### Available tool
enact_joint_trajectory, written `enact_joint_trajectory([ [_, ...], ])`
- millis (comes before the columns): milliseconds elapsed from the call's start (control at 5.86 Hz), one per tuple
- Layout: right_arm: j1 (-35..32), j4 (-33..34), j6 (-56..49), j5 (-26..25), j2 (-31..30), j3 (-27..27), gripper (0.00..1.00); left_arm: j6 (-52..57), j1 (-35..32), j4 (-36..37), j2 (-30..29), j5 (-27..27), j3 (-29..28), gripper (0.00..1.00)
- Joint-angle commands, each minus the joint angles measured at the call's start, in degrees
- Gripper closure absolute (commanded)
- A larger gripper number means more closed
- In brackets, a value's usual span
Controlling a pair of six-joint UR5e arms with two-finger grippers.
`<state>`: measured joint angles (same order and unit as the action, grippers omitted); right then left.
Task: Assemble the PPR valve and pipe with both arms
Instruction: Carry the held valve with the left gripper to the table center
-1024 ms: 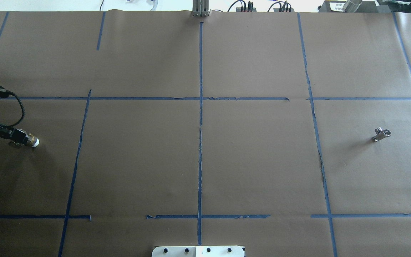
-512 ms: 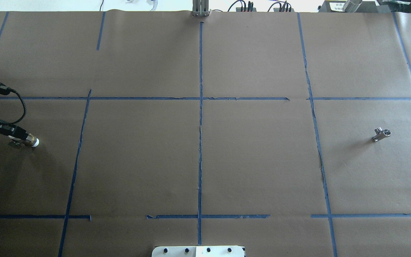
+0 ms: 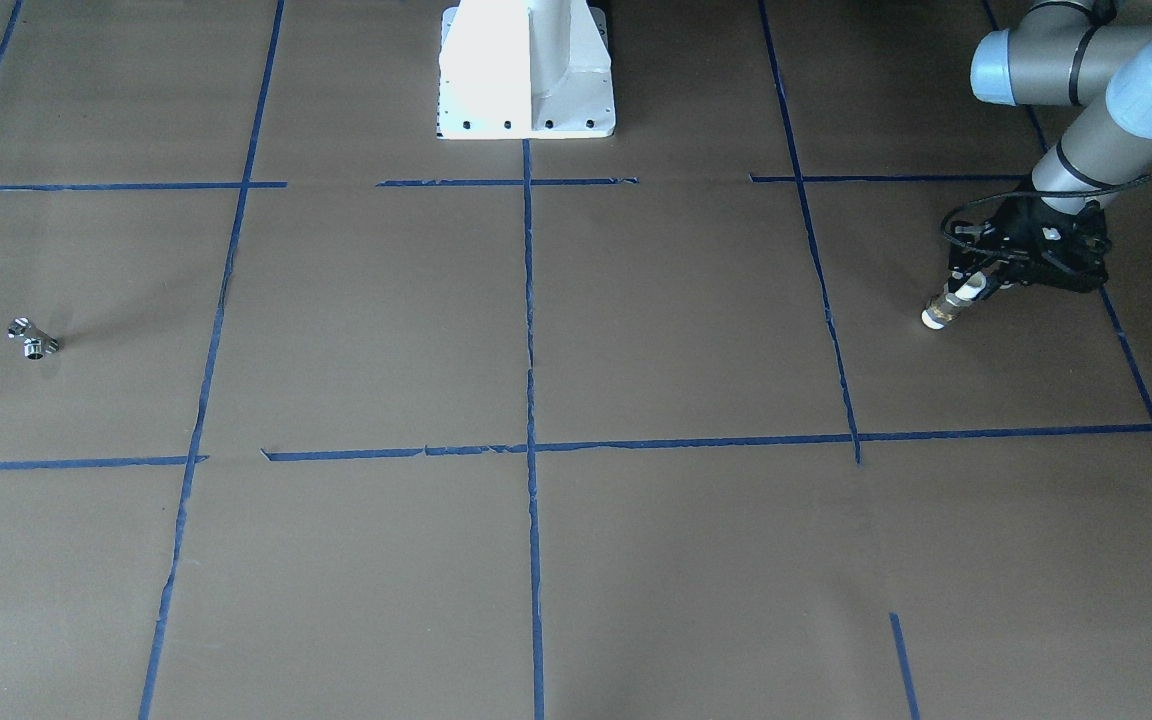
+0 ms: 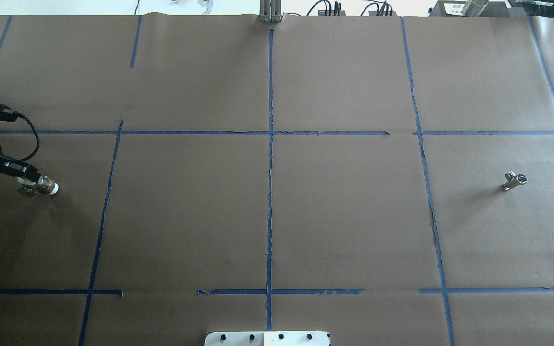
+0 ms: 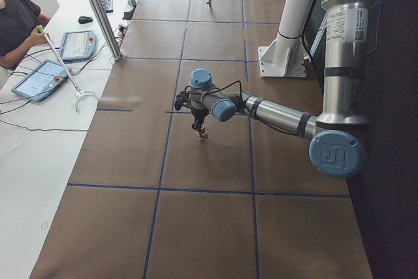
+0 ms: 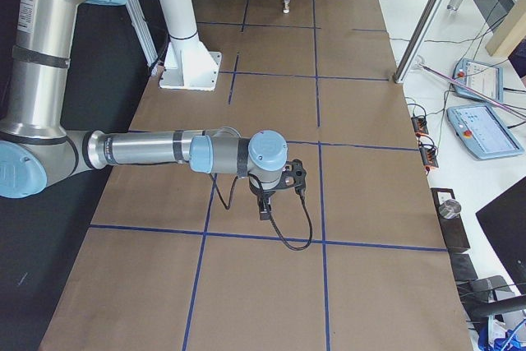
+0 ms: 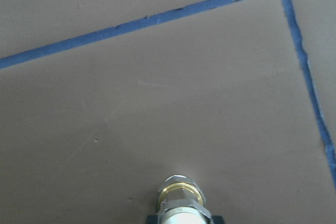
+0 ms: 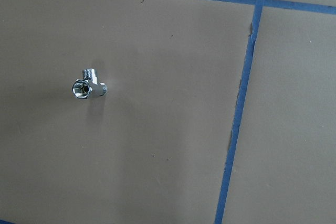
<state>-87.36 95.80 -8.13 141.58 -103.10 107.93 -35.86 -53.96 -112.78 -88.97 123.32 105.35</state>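
Paper, brown and matte, is covering the bench (image 4: pixel 344 216), and strips of blue tape (image 4: pixel 270 192) are dividing it into rectangular cells. A white base plate (image 3: pixel 526 70) with a row of bolt holes is sitting at the robot's edge of the bench.

The left arm (image 3: pixel 1086 130), a grey tube with light-blue joint caps, is reaching down at the robot's far left. The left claw (image 3: pixel 979 283) is closing its black fingers on the pipe (image 3: pixel 944 310), a short white plastic stub carrying a brass nut near its free end. The pipe is pointing almost straight down, low over the paper; whether its white tip is touching the paper cannot be told. In the left wrist view the brass ring and the rounded end of the pipe (image 7: pixel 181 203) are showing at the bottom edge.

The valve (image 4: pixel 514 181), a small shiny chrome fitting, is lying alone on the paper on the robot's right side, well apart from the pipe. In the right wrist view the valve (image 8: pixel 88 85) is showing an open six-sided port and a short threaded stub.

The right arm (image 6: pixel 164 152) is stretching level over the bench with the right claw (image 6: pixel 265 210) hanging below its wrist; how far this claw is standing open cannot be told.
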Motion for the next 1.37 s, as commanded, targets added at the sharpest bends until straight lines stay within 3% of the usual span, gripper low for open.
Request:
enact_joint_trajectory([
  [0,0.0,0.0,0.0,0.3,0.0,0.0,0.00,-12.4,1.0,0.5,-9.2,0.4,-0.1,1.00],
  [171,0.0,0.0,0.0,0.3,0.0,0.0,0.00,-20.1,6.0,4.3,-16.9,0.0,0.3,1.00],
  [341,0.0,0.0,0.0,0.5,0.1,0.0,0.00,-30.3,14.9,16.0,-30.5,-5.3,-0.5,1.00],
  [512,0.0,0.0,0.0,0.5,0.1,0.0,0.00,-32.1,19.7,25.7,-40.4,-12.2,-1.6,1.00],
  [683,0.0,-0.1,0.0,0.5,0.2,0.0,0.00,-33.1,21.6,26.6,-47.3,-14.6,-6.5,1.00],
  [854,0.0,-0.1,0.0,0.5,0.2,0.2,0.00,-34.2,22.8,26.6,-53.4,-16.3,-14.6,1.00],
  [1195,0.0,-0.1,0.1,0.5,0.3,0.3,0.00,-34.2,24.8,25.9,-54.5,-19.2,-18.2,1.00],
])
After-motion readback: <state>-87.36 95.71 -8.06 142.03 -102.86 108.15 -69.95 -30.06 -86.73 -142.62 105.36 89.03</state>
